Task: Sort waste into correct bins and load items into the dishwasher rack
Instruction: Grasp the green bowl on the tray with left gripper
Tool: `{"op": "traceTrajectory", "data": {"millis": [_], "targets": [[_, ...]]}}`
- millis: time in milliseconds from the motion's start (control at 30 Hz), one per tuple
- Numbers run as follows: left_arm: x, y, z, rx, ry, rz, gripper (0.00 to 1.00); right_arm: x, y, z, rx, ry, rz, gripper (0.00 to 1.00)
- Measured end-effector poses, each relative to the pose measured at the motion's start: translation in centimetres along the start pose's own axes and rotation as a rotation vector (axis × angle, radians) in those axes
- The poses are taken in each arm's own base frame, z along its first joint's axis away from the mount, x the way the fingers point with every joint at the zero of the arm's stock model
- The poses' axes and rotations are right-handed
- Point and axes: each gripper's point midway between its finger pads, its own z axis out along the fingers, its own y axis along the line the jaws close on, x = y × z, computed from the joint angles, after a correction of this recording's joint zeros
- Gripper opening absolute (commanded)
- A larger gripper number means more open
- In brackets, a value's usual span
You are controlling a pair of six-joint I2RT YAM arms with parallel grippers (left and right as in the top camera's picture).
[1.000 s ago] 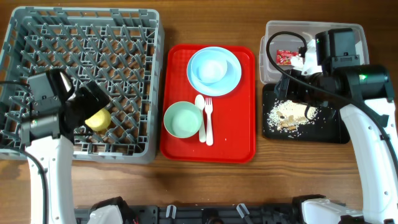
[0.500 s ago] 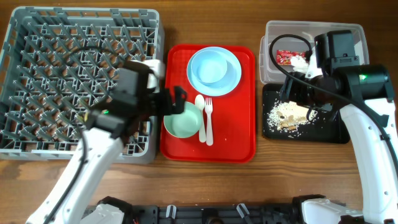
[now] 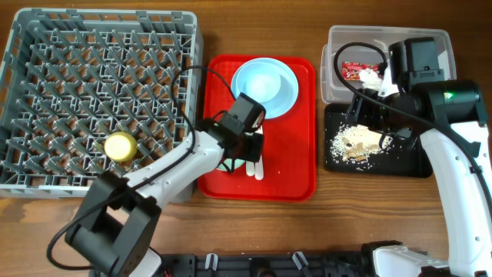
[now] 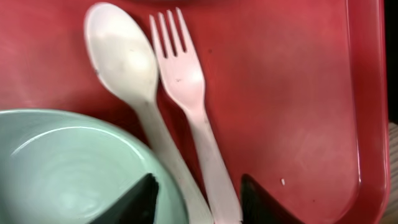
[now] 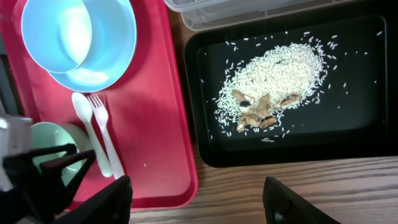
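My left gripper point(image 4: 199, 202) is low over the red tray point(image 3: 296, 154), its jaws astride the handles of the white spoon point(image 4: 121, 56) and fork point(image 4: 183, 68). The right finger is against the fork handle and the left one is a little off the spoon, over the pale green bowl point(image 4: 56, 168). The yellow-green cup point(image 3: 121, 146) lies in the grey dishwasher rack point(image 3: 100, 13). A pale blue bowl point(image 3: 260, 83) sits on a round plate point(image 3: 288, 92). My right gripper point(image 3: 371, 127) hangs open and empty above the rice scraps point(image 3: 357, 141) in the black tray point(image 3: 407, 161).
The clear tub point(image 3: 430, 38) behind the black tray holds the red-and-white wrapper point(image 3: 354, 71). The left arm stretches from the table's front left across the rack's corner to the red tray. Bare wood runs along the front edge.
The left arm swung from the rack, leaving the cup there, over to the red tray, and its jaws narrowed around the spoon and fork handles. The right arm barely moved.
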Motion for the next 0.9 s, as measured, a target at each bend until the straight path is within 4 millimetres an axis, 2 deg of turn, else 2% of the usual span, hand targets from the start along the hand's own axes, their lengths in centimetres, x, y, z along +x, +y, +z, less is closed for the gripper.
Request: {"op": "traceTrajectory", "data": {"millis": [100,333,500,567,800,900], "targets": [[0.3,0.2,0.6,-0.021,0.013,0.007,0.29,0.0,0.0,0.0,0.0,0.0,0.0,0.68],[0.8,1.0,1.2,-0.058,0.034,0.004,0.26,0.0,0.0,0.0,0.0,0.0,0.0,0.68],[1.0,1.1,1.3,-0.061,0.041,0.001,0.07,0.0,0.0,0.0,0.001,0.001,0.0,0.68],[1.1,1.2,1.3,-0.07,0.047,0.0,0.04,0.0,0.0,0.0,0.001,0.001,0.0,0.68],[0.3,1.3,0.5,-0.097,0.029,0.005,0.04,0.1,0.0,0.0,0.002,0.004,0.0,0.67],[-1.2,0.3,-1.8,-0.076,-0.008,0.007,0.04,0.2,-0.1,0.0,0.003,0.007,0.0,0.67]]}}
